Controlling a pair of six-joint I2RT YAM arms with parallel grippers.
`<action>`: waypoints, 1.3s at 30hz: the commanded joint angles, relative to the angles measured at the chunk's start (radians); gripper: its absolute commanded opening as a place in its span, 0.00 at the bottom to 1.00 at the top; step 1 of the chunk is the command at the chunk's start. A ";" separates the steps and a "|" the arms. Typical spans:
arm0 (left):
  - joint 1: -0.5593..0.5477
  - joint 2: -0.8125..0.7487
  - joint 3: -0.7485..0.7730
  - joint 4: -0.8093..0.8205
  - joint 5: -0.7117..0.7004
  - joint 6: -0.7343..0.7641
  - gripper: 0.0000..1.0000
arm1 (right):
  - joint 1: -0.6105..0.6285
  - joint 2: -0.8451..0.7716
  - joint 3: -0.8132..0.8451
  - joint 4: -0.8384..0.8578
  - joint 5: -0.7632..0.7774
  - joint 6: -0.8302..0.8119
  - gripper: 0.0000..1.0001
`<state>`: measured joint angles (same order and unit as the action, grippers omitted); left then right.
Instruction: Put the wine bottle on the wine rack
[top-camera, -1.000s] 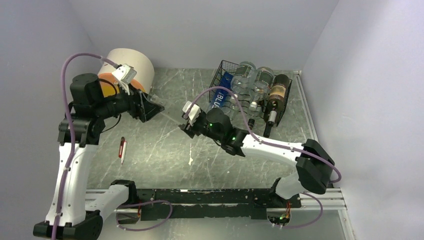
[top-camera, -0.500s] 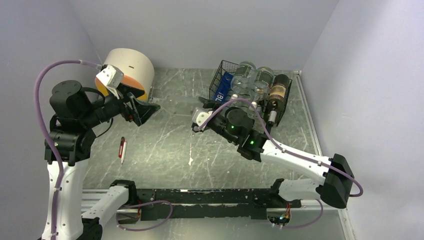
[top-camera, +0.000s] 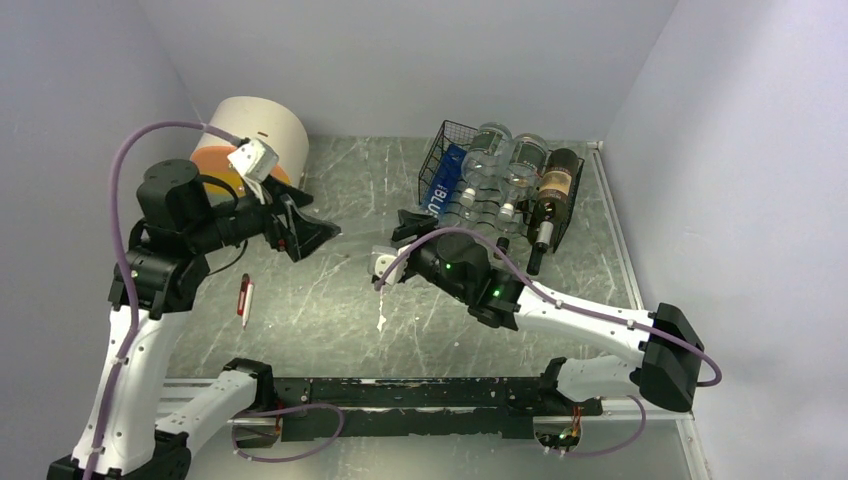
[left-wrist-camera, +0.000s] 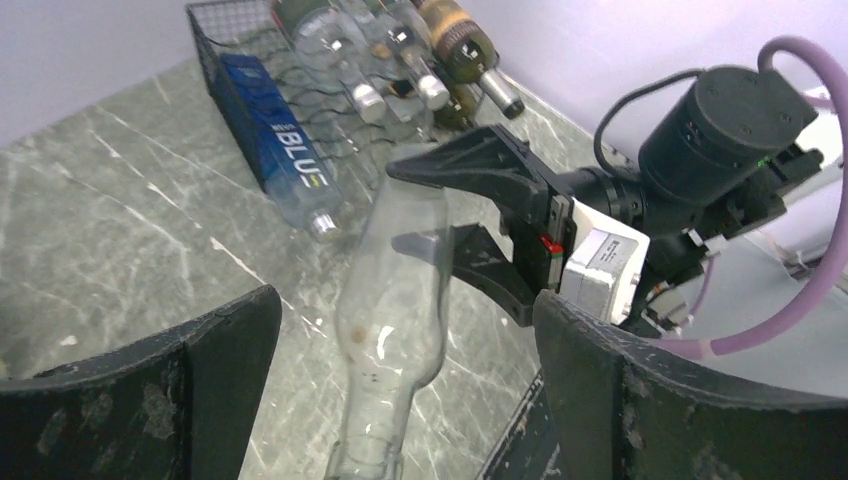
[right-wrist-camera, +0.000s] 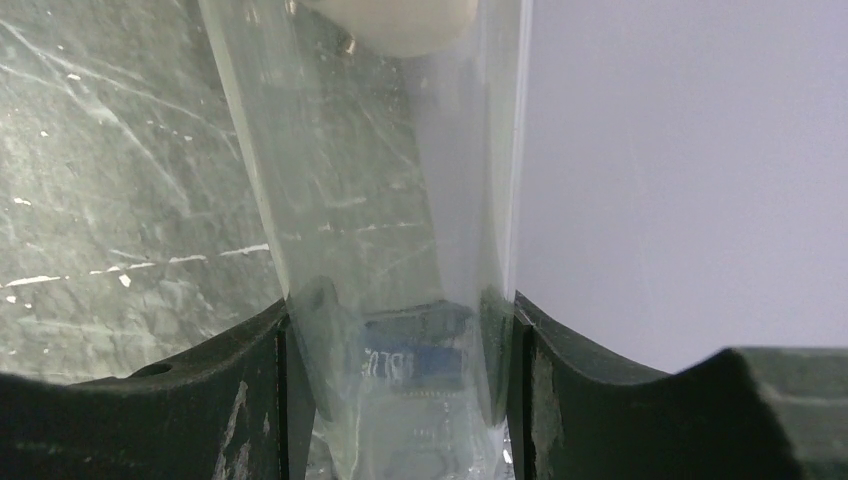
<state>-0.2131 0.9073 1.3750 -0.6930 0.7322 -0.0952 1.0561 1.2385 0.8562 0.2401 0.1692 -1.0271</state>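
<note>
pinching the clear wine bottle (right-wrist-camera: 390, 200) between both fingers, the right gripper (top-camera: 398, 240) holds it over the middle of the table (top-camera: 330, 170), the glass pressed against each finger. the bottle lies tilted, its narrow end pointing toward the left gripper (top-camera: 318, 220), whose fingers are spread wide on either side of the neck and apart from it. the wine rack (top-camera: 447, 132) sits in the far right corner of the table, well apart from the held bottle. it carries a blue-labelled bottle (top-camera: 440, 190), two clear bottles (top-camera: 490, 150) and a dark bottle (top-camera: 556, 185) side by side. a white and orange cylinder (top-camera: 260, 130) stands in the far left corner, and a red pen (top-camera: 245, 298) lies near the left edge
</note>
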 joint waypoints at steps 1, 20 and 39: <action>-0.081 0.017 -0.056 0.014 -0.044 0.029 1.00 | 0.022 -0.011 0.014 0.055 0.048 -0.069 0.00; -0.355 0.163 -0.077 -0.180 -0.227 0.079 0.90 | 0.085 -0.075 0.011 -0.033 0.074 -0.110 0.00; -0.369 0.198 -0.114 -0.202 -0.088 0.079 0.33 | 0.101 -0.112 0.003 -0.047 0.053 -0.131 0.00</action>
<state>-0.5591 1.0988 1.2785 -0.8803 0.5503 -0.0257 1.1431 1.1599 0.8394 0.0845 0.2348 -1.1484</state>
